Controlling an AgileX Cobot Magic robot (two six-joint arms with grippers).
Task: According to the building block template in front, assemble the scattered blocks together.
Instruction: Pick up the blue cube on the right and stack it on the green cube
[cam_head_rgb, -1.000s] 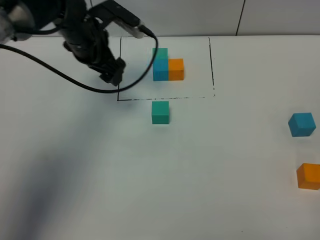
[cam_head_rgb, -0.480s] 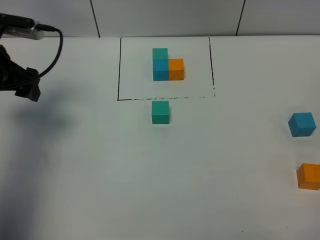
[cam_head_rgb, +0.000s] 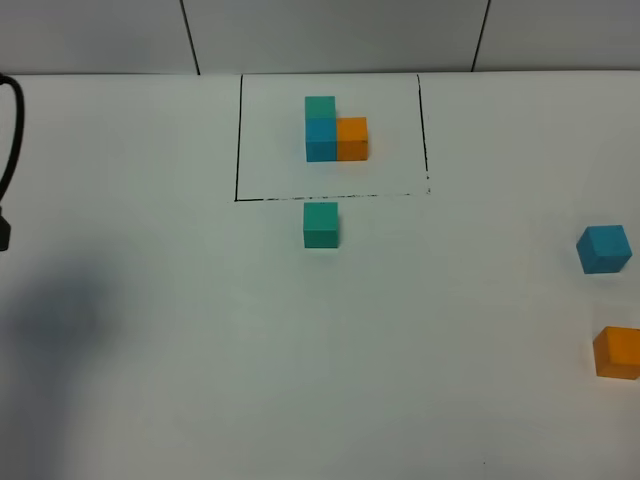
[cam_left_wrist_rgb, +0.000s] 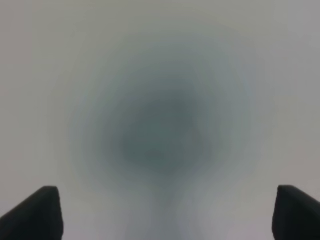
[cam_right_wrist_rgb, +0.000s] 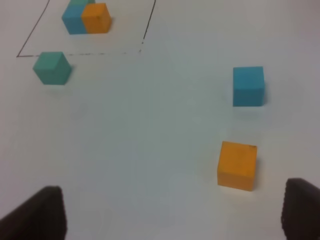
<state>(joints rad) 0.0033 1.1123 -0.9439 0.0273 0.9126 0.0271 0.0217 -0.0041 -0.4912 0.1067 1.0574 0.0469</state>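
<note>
Left fingers (cam_left_wrist_rgb: 35, 215): spread wide with nothing between them. Only bare desk (cam_head_rgb: 200, 350) lies under them, and no block is near.
Right fingers (cam_right_wrist_rgb: 42, 215): also apart and empty, hovering above the desk.
Scattered blocks: the orange block (cam_right_wrist_rgb: 237, 165) lies just ahead of the right fingers and the blue block (cam_right_wrist_rgb: 248, 86) farther ahead. The teal-green block (cam_right_wrist_rgb: 52, 68) is well apart from them, just outside the frame line.
Template (cam_head_rgb: 335, 130): a joined L, farthest from the right fingers.
Step in hand: probably fetching the blue block, which joins the teal-green one next.
Approach: carry the right fingers clear over the orange block and centre the blue block between them.
Grip: square the fingers to two opposite flat faces, descend, then close.
Placement: set it flush against the teal-green block on the face away from the template.
Risk: a skewed grip will twist the cube, and a hard push will shift the teal-green block.
</note>
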